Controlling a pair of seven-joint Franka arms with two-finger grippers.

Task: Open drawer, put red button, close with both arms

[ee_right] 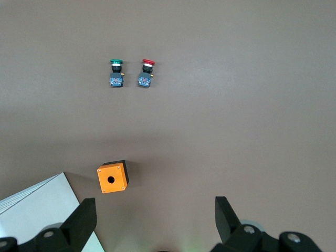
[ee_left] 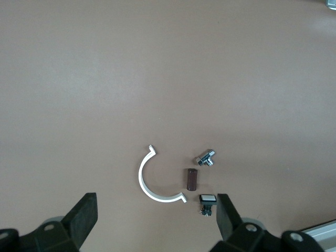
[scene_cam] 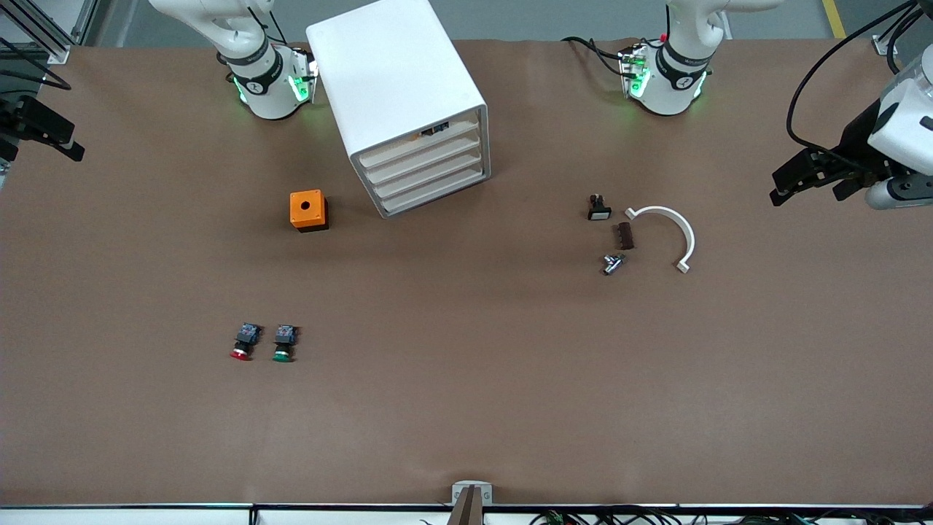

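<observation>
Both arms are waiting, raised at the two ends of the worktop (scene_cam: 466, 408); the left pincer (ee_left: 155, 223) is hanging with fingers spread and empty over the bare surface near a white half-ring clamp (scene_cam: 674, 233), a small brown block (scene_cam: 625, 235), a metal fitting (scene_cam: 612, 263) and a white-capped switch (scene_cam: 598, 208); the right pincer (ee_right: 155, 223) is likewise standing released and holding nothing, above the orange box (ee_right: 112, 177) beside the white cabinet (scene_cam: 397, 95). The drawer (scene_cam: 426, 155), second from the top, is sitting shut. The red button (scene_cam: 243, 342) is lying on its side just beside the green button (scene_cam: 283, 343), nearer the front camera than the orange box, toward the right arm's end. No writing is legible.
</observation>
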